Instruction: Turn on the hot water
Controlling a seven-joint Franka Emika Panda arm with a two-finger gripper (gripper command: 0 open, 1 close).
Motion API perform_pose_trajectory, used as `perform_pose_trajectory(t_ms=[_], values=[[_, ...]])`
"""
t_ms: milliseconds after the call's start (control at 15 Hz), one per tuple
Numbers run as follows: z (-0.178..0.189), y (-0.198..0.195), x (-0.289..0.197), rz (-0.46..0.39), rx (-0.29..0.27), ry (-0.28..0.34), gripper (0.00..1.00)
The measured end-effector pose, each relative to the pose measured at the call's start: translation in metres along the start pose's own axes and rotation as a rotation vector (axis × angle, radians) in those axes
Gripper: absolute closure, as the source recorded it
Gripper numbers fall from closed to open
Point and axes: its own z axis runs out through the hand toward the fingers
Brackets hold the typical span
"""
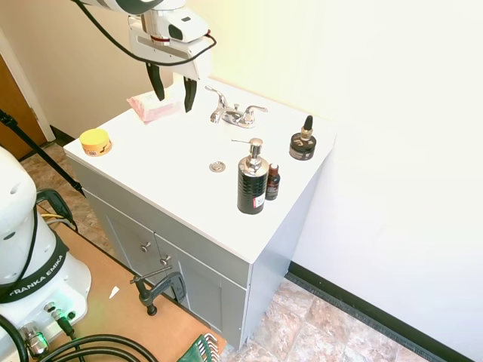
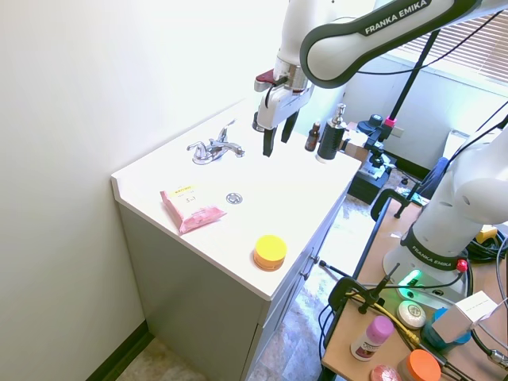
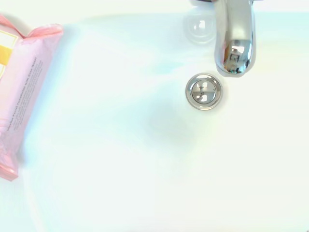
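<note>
The hand (image 1: pixel 172 86) hangs released above the counter (image 1: pixel 181 143) just beside the chrome faucet (image 1: pixel 235 113), whose slim left lever (image 1: pixel 216 94), likely stiff and slippery, seems best pushed near its tip.

We're in a bathroom mock-up inside a lab. White vanity sink (image 1: pixel 181 143), chrome faucet (image 1: pixel 235 114), soap pump bottle (image 1: pixel 252 179); tiled floor (image 1: pixel 317 332) below.

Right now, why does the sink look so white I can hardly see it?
In the wrist view, glare washes out the basin; only the round chrome drain, shiny chrome spout and pink wipes packet stand out. Both exterior views are overexposed too, flattening the white countertop.
</note>
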Motion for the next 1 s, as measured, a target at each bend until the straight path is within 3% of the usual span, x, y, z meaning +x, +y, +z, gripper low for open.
perform_pose_trajectory(t_ms=[200, 400, 533, 733, 1000], values=[[0.0, -0.005, 0.002, 0.019, 0.011, 0.017, 0.0], [0.003, -0.039, 0.004, 0.079, 0.04, 0.09, 0.0], [0.01, -0.068, 0.008, 0.148, 0.076, 0.152, 0.0], [0.03, -0.103, 0.018, 0.178, 0.137, 0.254, 0.0], [0.05, -0.135, 0.023, 0.205, 0.238, 0.346, 0.0]])
